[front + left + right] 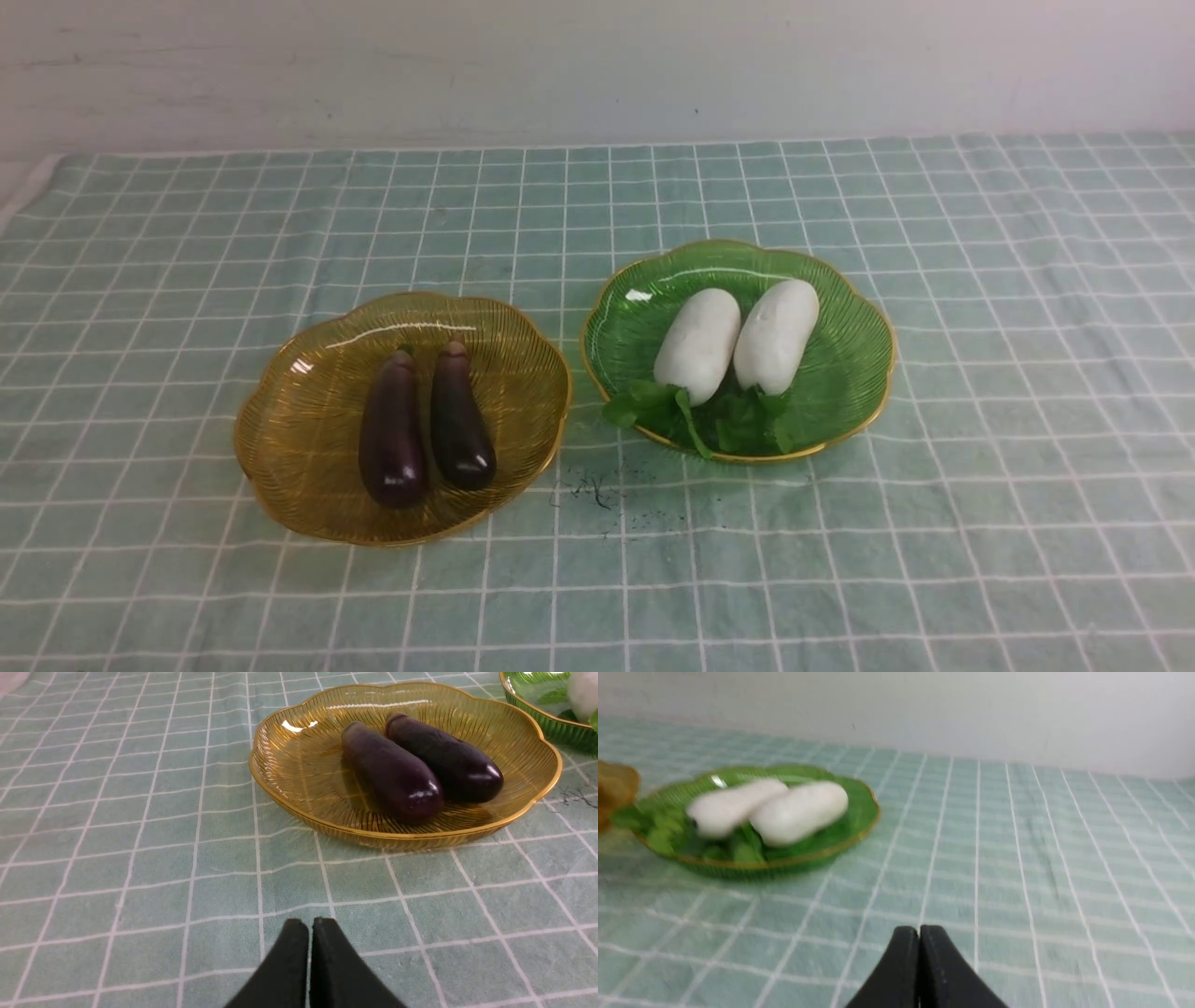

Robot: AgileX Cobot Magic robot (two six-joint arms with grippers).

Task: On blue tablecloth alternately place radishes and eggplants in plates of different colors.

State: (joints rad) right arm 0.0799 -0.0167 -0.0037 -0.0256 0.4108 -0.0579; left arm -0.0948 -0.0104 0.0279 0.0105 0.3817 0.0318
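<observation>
Both eggplants (425,425) and both radishes (738,341) sit plated; the left end effector (310,926) and right end effector (919,933), both pressed together and empty, could clip a plate rim if swung carelessly.

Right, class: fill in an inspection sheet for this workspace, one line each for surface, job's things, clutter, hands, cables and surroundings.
Surface: blue tablecloth, white grid, slightly wrinkled, small dark smudge between the plates.
Job's things: two eggplants side by side in the amber plate; two radishes side by side in the green plate.
Clutter: nothing seen.
Hands: left hand shut, empty; right hand shut, empty; both above bare cloth.
Cables: nothing seen.
Surroundings: plain pale wall behind.
</observation>
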